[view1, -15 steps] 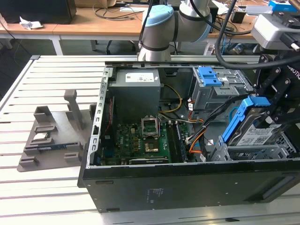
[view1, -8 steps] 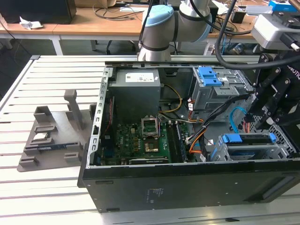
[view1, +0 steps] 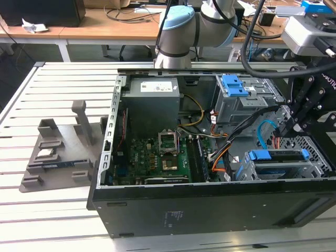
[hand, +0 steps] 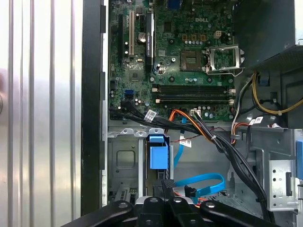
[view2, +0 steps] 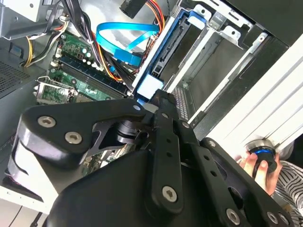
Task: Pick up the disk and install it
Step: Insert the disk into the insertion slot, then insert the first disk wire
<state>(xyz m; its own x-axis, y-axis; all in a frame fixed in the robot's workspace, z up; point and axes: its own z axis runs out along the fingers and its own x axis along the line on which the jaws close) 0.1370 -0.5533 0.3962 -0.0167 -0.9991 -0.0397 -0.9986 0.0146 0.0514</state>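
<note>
The disk [view1: 278,156] stands edge-on in the lower drive bay of the open computer case [view1: 210,210], at the exterior view's right. Blue rails and a blue tab [hand: 158,156] mark its top edge. In both wrist views it lies sunk between the bay's metal walls [view2: 163,52]. My gripper [view1: 287,131] hangs just above the disk's top edge, with its black fingers [view2: 158,101] drawn together next to the blue tab. Nothing shows between the fingers. The fingertip [hand: 165,184] sits over the disk's dark edge.
A grey slotted stand [view1: 58,157] rests on the slatted table, left of the case. A grey drive cage with a blue tab [view1: 236,86] stands behind the bay. Blue and black cables [hand: 203,182] run beside the disk. A hand [view2: 258,165] holds a button at the table edge.
</note>
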